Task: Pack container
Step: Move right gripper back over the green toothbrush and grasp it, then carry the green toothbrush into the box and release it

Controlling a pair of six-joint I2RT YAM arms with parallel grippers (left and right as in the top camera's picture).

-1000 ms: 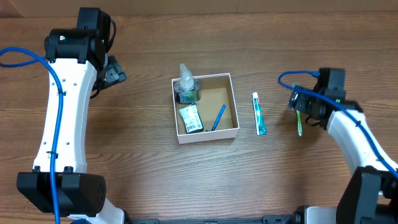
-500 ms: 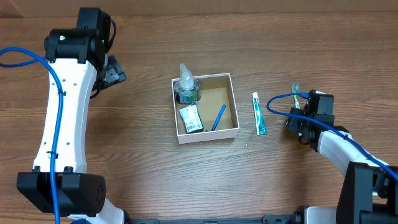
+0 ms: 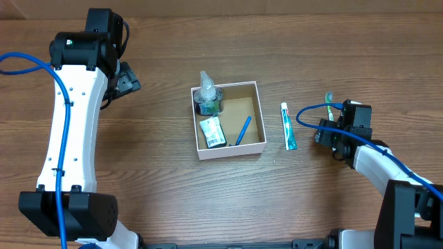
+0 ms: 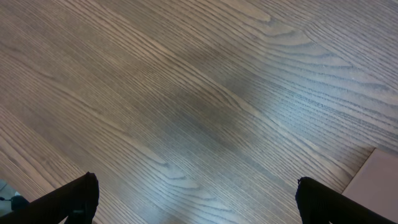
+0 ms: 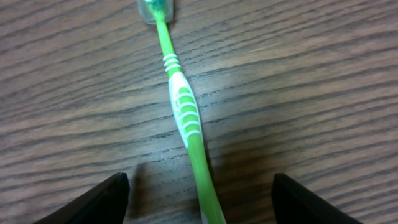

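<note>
The container (image 3: 261, 117), a square shallow box with white walls and a brown inside, sits mid-table. In it are a clear bottle (image 3: 208, 97), a green and white packet (image 3: 212, 131) and a blue pen (image 3: 243, 130). A green toothbrush (image 5: 185, 112) lies on the table right of the box, its head (image 3: 329, 98) pointing to the far side. My right gripper (image 3: 331, 133) (image 5: 202, 205) is open and low, one finger on each side of the handle. A teal toothpaste tube (image 3: 288, 126) lies between box and toothbrush. My left gripper (image 3: 130, 79) (image 4: 199, 202) is open and empty over bare wood at far left.
The table is brown wood grain. A tan cardboard edge (image 4: 379, 180) shows at the lower right of the left wrist view. Blue cables run along both arms; one (image 3: 311, 111) loops beside the right gripper.
My right gripper has moved toward the near side and come down over the toothbrush handle, so the brush head now shows. The left arm has not moved.
</note>
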